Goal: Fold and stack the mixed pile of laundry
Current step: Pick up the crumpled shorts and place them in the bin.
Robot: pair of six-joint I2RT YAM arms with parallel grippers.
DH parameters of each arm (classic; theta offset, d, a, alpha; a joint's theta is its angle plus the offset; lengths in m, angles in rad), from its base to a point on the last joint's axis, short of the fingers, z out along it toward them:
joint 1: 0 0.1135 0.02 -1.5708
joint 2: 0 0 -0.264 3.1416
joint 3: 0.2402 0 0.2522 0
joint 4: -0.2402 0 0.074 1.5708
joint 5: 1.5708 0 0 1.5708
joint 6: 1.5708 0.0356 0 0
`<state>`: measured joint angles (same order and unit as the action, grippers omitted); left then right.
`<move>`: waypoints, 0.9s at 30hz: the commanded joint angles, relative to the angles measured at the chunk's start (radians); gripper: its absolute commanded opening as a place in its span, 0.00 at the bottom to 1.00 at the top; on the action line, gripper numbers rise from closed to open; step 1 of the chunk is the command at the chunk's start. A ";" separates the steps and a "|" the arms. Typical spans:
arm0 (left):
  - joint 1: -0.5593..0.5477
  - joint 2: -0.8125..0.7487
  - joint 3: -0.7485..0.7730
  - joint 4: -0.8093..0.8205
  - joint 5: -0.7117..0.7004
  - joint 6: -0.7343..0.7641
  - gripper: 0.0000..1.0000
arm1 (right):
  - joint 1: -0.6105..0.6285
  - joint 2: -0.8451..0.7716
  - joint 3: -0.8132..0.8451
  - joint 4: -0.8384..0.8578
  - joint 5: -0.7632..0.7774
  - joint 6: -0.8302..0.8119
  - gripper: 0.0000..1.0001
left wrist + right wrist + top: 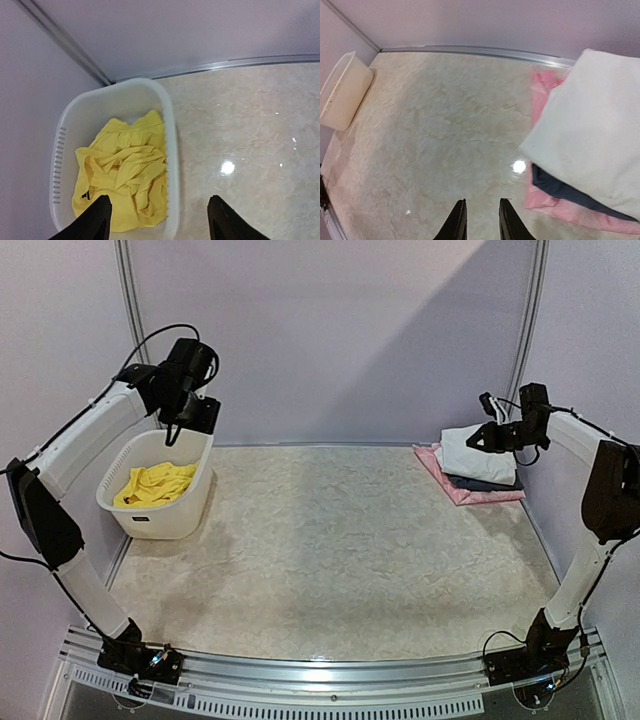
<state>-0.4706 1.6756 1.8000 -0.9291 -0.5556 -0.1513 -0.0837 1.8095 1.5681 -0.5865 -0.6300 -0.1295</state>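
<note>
left hand [160, 200]: released, fingers spread wide, nothing between them. It hangs above the white plastic basket [172, 150], pointing down. In the wrist view one fingertip lines up over the cloth inside, the other over bare table [250, 125] outside the rim. No contact with cloth or basket that I can see.

yellow shorts [125, 165]: crumpled in a heap inside the basket, unfolded, covering most of its floor. A strip of bare floor shows at the far end. Small black label [86, 195] sits at the heap's edge, on the side of the slotted wall.

The basket sits at the far-left corner of the table, close to the left wall. In the top view it is right below the left arm's wrist.

right hand [481, 202]: fingers close together with a narrow gap, table showing through the gap, grasping nothing. It is raised at the far-right side, just beside the stack and apart from it.

Stack, far-right corner of the table:
- white T-shirt [590, 130], folded, on top.
- dark blue garment [560, 190] under it, only an edge sticking out on the near side.
- pink garment [545, 90] at the bottom, flat on the table, showing past the other two on the side toward the table's middle and on the near side.

The T-shirt lies a little skewed relative to the pink layer.

Basket and stack are well apart, on opposite sides of the table.
</note>
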 commanded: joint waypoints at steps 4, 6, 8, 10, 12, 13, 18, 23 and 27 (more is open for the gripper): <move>0.218 -0.024 -0.071 -0.188 0.003 -0.053 0.67 | 0.077 -0.090 -0.121 -0.015 -0.159 -0.029 0.34; 0.280 -0.023 -0.113 -0.152 0.015 -0.052 0.67 | 0.077 -0.095 -0.128 -0.042 -0.165 -0.041 0.37; 0.340 -0.013 -0.138 -0.109 0.028 -0.049 0.67 | 0.092 -0.098 -0.138 -0.070 -0.171 -0.054 0.38; 0.398 0.013 -0.142 -0.082 0.038 -0.049 0.67 | 0.114 -0.099 -0.152 -0.086 -0.171 -0.073 0.40; 0.448 0.060 -0.113 -0.081 0.034 -0.048 0.67 | 0.119 -0.101 -0.163 -0.102 -0.172 -0.087 0.41; 0.467 0.086 -0.097 -0.077 0.021 -0.045 0.67 | 0.120 -0.101 -0.166 -0.109 -0.175 -0.093 0.41; 0.556 0.251 0.015 -0.062 0.041 -0.025 0.67 | 0.122 -0.113 -0.184 -0.113 -0.181 -0.106 0.45; 0.606 0.415 0.143 -0.063 0.128 -0.040 0.65 | 0.121 -0.120 -0.185 -0.125 -0.178 -0.118 0.47; 0.643 0.494 0.186 -0.056 0.219 -0.064 0.57 | 0.122 -0.130 -0.192 -0.128 -0.166 -0.127 0.49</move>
<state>0.1398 2.1170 1.9354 -0.9916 -0.4404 -0.1944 0.0345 1.7218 1.3926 -0.6949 -0.7959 -0.2329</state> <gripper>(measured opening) 0.607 0.482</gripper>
